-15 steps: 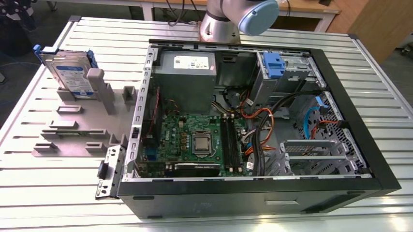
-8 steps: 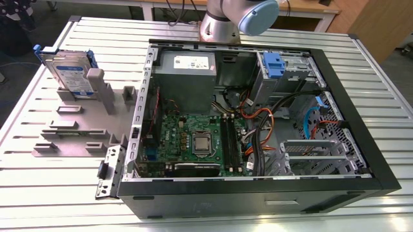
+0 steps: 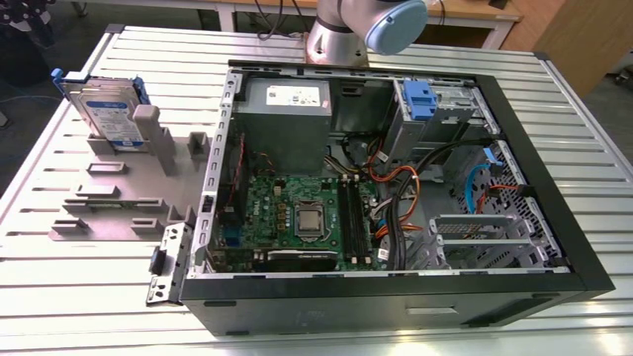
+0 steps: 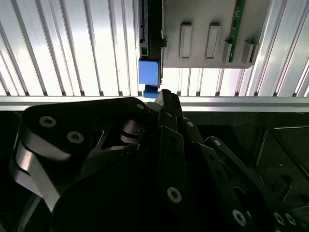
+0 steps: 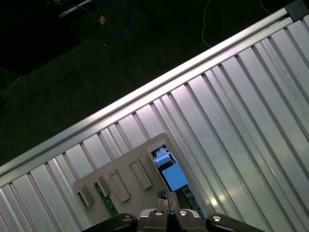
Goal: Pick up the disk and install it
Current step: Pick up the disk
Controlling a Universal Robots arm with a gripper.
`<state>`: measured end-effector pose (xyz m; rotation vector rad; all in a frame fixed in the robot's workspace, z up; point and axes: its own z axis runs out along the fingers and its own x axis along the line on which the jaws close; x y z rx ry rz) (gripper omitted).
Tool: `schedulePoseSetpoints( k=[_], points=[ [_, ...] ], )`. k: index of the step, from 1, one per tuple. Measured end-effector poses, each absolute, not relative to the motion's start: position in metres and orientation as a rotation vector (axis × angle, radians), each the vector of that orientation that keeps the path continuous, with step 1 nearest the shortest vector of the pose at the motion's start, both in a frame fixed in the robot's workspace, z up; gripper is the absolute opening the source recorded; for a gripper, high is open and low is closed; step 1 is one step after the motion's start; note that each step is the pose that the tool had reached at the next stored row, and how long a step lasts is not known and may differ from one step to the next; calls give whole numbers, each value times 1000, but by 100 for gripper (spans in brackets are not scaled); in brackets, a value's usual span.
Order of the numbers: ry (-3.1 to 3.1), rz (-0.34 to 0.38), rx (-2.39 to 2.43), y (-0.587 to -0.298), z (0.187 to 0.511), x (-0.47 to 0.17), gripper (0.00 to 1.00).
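Disk point(image 3: 107, 111), flat silver w/ blue plastic carrier, is standing upright in grey holder point(image 3: 161, 152). Gripper point(image 5: 164, 195) is hovering apart, clenched, empty.

Everything is being carried by a ribbed silver metal tabletop point(image 3: 594, 163), and bright light is being thrown back from its slats in both wrist views. Beyond the tabletop's far edge in the exterior view, a wooden desk point(image 3: 465, 10) is being shown, with dark cables point(image 3: 265, 15) hanging beneath it. Off the tabletop's edge in the first wrist view, a dark floor point(image 5: 72, 72) is being crossed by a blue cable point(image 5: 131, 19).
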<state>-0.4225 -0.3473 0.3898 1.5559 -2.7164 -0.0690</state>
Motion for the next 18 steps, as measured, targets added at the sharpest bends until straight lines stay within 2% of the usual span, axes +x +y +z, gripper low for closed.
schedulePoseSetpoints(
  k=[18],
  points=[
    [-2686, -69, 1606, -347, 390, -422, 11]
  ],
)
